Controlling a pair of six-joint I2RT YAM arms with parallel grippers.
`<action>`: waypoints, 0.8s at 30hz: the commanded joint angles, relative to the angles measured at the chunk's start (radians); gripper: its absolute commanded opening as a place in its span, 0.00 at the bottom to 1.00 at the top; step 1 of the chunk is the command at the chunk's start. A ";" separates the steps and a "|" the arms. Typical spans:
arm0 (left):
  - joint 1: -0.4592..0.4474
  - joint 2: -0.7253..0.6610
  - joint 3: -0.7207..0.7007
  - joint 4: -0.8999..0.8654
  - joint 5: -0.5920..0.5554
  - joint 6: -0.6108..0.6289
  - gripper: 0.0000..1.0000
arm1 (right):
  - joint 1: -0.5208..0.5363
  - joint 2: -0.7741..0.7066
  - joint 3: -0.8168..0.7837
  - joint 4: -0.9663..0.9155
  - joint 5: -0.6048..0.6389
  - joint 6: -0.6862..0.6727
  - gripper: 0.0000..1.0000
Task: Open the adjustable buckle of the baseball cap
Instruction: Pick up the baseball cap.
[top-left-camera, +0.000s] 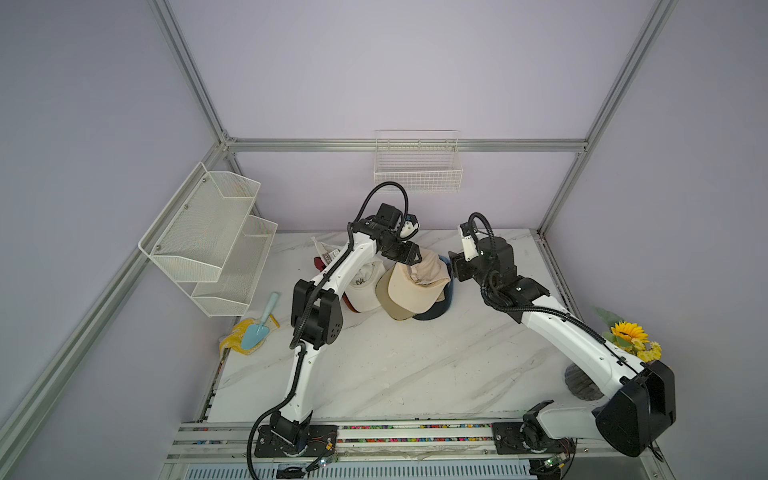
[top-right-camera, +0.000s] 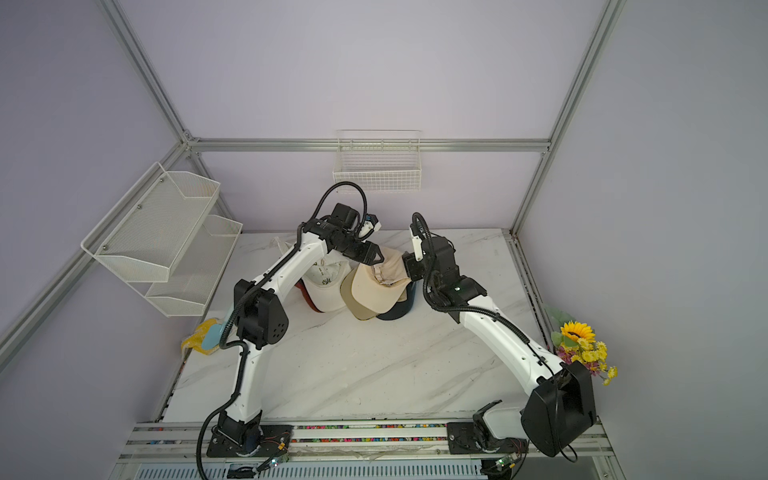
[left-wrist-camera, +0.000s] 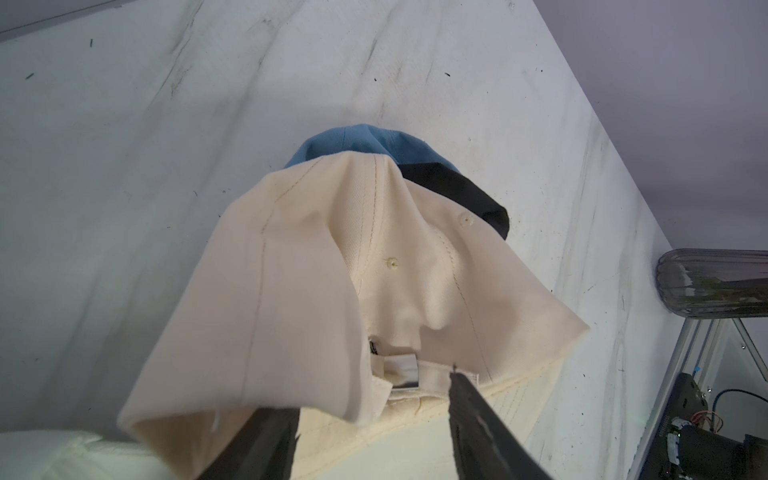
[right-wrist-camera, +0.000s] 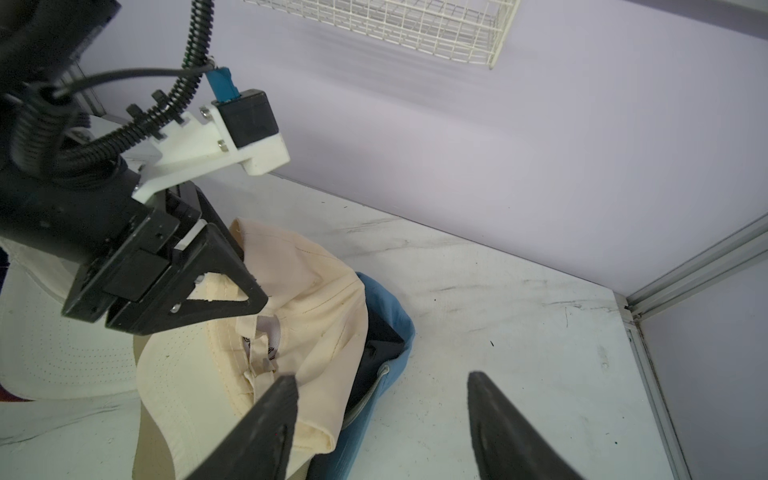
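- Mounted nearest the camera, an aluminium front rail (top-left-camera: 415, 434) is seen carrying both arm bases.
- Behind it, a marble-patterned tabletop (top-left-camera: 395, 365) is recorded, enclosed by lilac walls.
- Both the left arm (top-left-camera: 305, 374) and the right arm (top-left-camera: 552, 328) are extended toward the rear centre of the table.
- A two-tier mesh rack (top-left-camera: 216, 232) is fixed to the left wall, and a wire basket (top-left-camera: 417, 166) is hung on the rear wall.
- A pile of caps is found at rear centre, between the two grippers. A white cap (top-left-camera: 365, 291), a blue cap (right-wrist-camera: 395, 316) and a khaki cap (left-wrist-camera: 457, 187) are noted in it.
- The cream baseball cap (top-left-camera: 415, 291) is placed on top of the pile. Its brim is turned toward the camera and its rear panel is raised toward the left gripper.
- The adjustable buckle cannot be picked out with certainty; only labels and a strap end are seen at the inner band.
- The left gripper (left-wrist-camera: 372, 390) is observed with its jaws partly apart. A fold of the cream cap's rear fabric is draped over one finger, and the other fingertip is set at the inner band.
- The right gripper (right-wrist-camera: 382, 376) is held wide and empty just beside the pile. One finger is over the cream cap's edge and the other over bare table.
- A sunflower bunch (top-left-camera: 627, 332) is noted at the right table edge.
- A blue trowel (top-left-camera: 259, 328) is laid on a yellow item (top-left-camera: 235, 338) at the left edge.
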 joint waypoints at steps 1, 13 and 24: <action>-0.004 -0.039 -0.006 0.005 -0.003 -0.005 0.58 | 0.005 -0.019 0.011 0.027 -0.011 0.006 0.67; -0.011 0.059 0.083 0.017 0.024 -0.042 0.47 | 0.005 -0.032 0.010 0.028 -0.011 0.009 0.67; -0.011 0.027 0.105 0.038 -0.006 -0.078 0.00 | 0.004 -0.038 0.010 0.036 -0.010 0.009 0.67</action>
